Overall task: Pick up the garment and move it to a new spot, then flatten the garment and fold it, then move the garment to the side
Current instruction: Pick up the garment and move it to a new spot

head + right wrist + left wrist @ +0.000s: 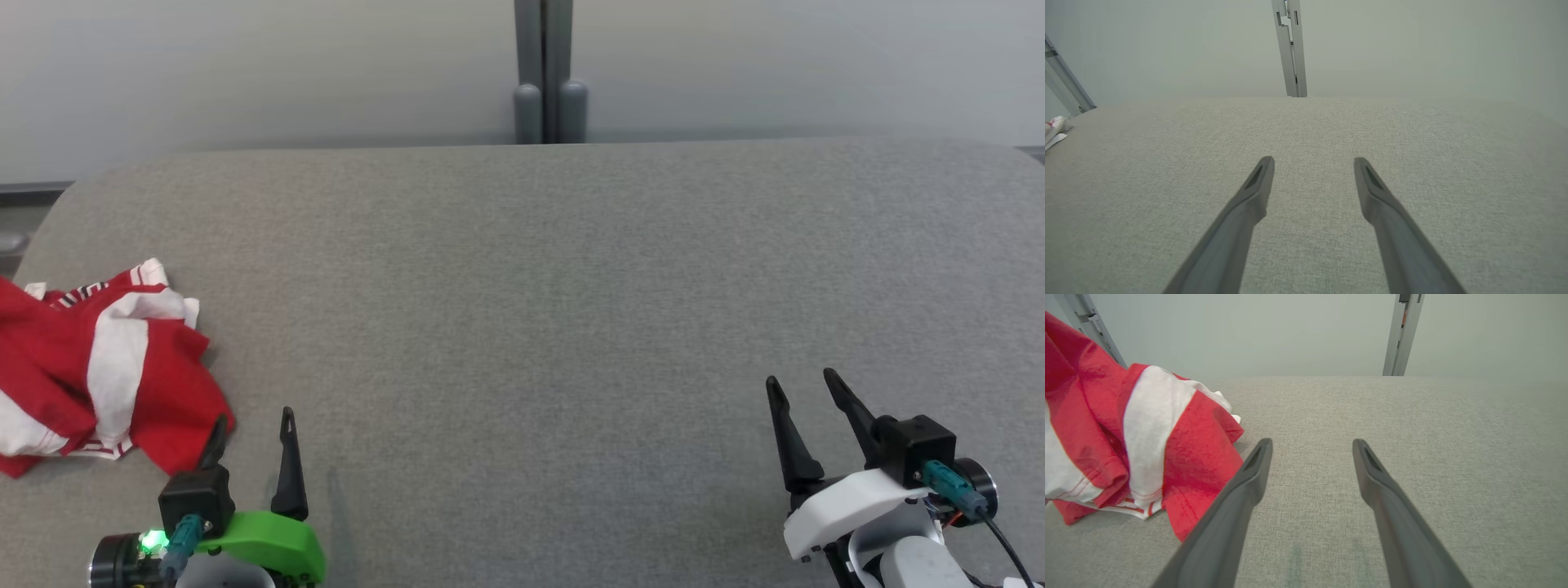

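A red and white garment point(98, 367) lies crumpled at the left edge of the grey fabric table point(539, 310). My left gripper point(255, 418) stands open just right of its near corner, nothing between the fingers. The left wrist view has the garment point(1139, 445) bunched against the left finger point(1237, 498), with the left gripper point(1312, 442) open over bare table. At the lower right my right gripper point(802, 379) is open and empty, far from the garment. In the right wrist view the right gripper point(1314, 160) is open, and a scrap of the garment point(1054, 127) shows at the far left.
A pale wall with a grey vertical post point(549, 73) runs behind the table's far edge. The table's corners are rounded. Wide bare fabric surface lies between the two grippers and toward the back.
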